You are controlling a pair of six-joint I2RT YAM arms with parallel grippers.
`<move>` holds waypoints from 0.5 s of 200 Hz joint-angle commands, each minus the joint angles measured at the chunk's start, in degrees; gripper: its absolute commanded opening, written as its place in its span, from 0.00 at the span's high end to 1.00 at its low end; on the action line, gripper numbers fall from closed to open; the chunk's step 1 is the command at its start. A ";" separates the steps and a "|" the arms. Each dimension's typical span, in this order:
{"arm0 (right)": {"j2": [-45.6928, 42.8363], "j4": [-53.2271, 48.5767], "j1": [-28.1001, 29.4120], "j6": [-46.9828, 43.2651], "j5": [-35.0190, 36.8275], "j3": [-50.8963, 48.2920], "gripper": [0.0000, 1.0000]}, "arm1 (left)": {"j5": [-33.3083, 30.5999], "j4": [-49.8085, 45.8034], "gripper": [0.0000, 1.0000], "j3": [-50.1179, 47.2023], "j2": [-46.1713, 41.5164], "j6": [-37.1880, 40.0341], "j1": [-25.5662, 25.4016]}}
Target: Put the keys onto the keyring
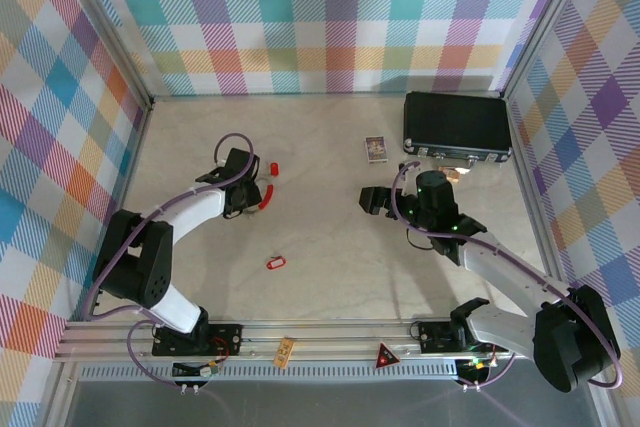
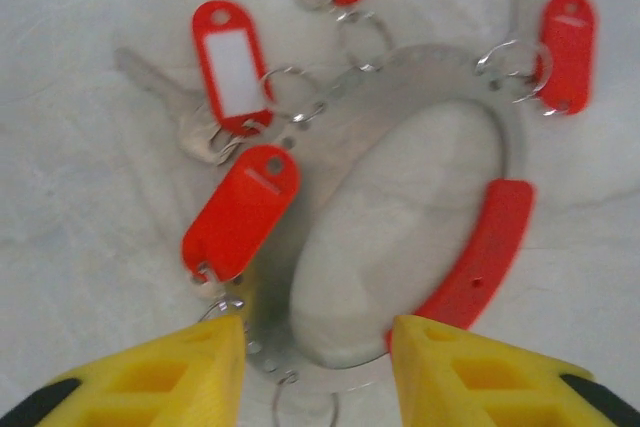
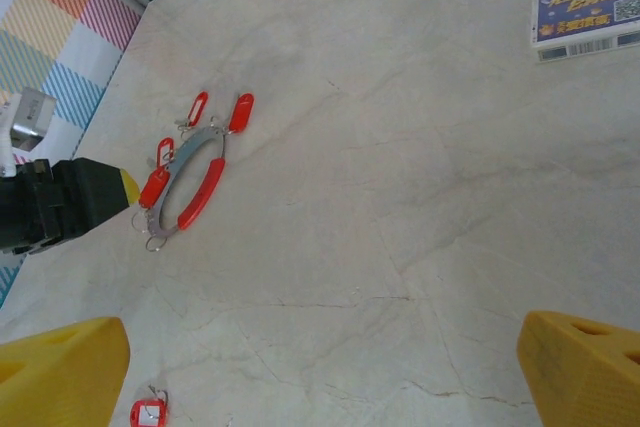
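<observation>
**Left gripper open over the keyring's near end; one key lies apart**

From overhead, the keyring (image 1: 263, 197), a thin grey metal oval loop with a red plastic section, lies on the pale marbled tabletop (image 1: 330, 247). It sits at about 9 o'clock from the table's middle. The left gripper (image 1: 246, 185) is just beside it, at the loop's 10 o'clock.

In the left wrist view the gripper's yellow fingertips (image 2: 150, 382) stand apart at 7 and 5 o'clock of the frame. The near end of the keyring (image 2: 478, 259) lies between them. I cannot tell whether the fingertips touch the band.

The keys (image 2: 240, 212) are small red oblong plastic tags with pale label windows. Four of them sit round the loop on small wire rings, at roughly 9, 10, 12 and 2 o'clock. The red section is at 4 o'clock. A silver metal key blade (image 2: 165, 97) shows beside the 10 o'clock tag.

A fifth, loose key (image 1: 276, 263) lies flat at 6 o'clock from the keyring, well apart from it. It also appears at 7 o'clock of the right wrist view (image 3: 148, 413).

The right gripper (image 1: 370, 201) hangs near the table's middle, at 3 o'clock from the keyring and well apart. Its yellow fingertips (image 3: 60, 372) are spread wide with nothing between them.

A small printed picture card (image 1: 375, 150) lies at 12 o'clock from the right gripper. A black rectangular case with metal trim (image 1: 457, 125) lies at the table's 2 o'clock.
</observation>
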 commanded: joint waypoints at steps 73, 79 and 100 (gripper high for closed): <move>-0.12 1.27 0.70 -0.16 1.27 0.29 0.01 | -0.55 -3.47 0.67 -0.08 3.41 -0.38 4.17; -0.12 1.31 0.71 -0.18 1.20 0.31 0.01 | -0.05 -3.08 0.71 -0.17 3.58 -0.13 4.40; 0.13 1.29 0.72 -0.21 1.13 0.36 0.01 | 1.95 -1.59 0.79 0.00 4.72 0.54 5.12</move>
